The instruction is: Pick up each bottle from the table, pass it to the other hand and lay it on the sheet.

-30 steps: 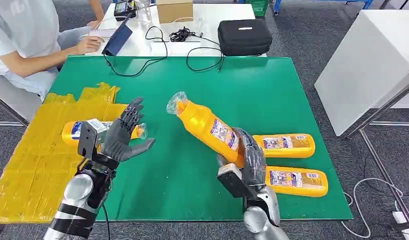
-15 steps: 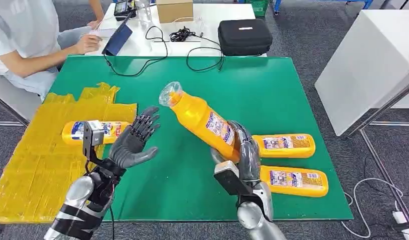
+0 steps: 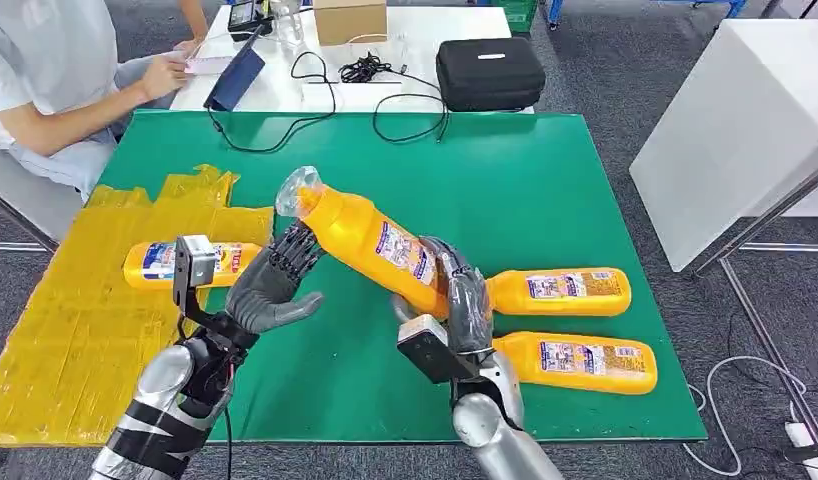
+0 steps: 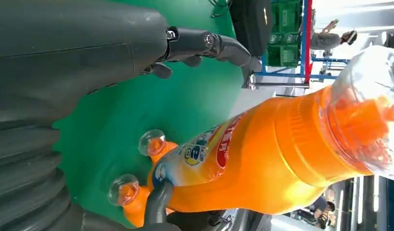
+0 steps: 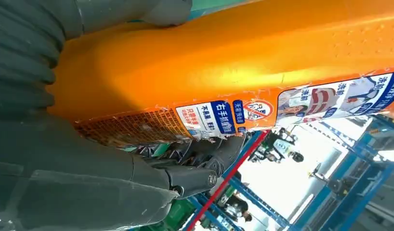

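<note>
My right hand (image 3: 455, 305) grasps the bottle (image 3: 370, 240) by its base, neck tilted toward my spread, empty left hand (image 3: 270, 285) for the handover.

Readable print is scarce. On the held bottle (image 5: 243, 62), the label in the middle of the right wrist frame carries white Chinese characters on a blue patch — they look like 右手抓握 — beside a red prohibition sign. Labels on the other bottles in the head view are too small to read.
</note>
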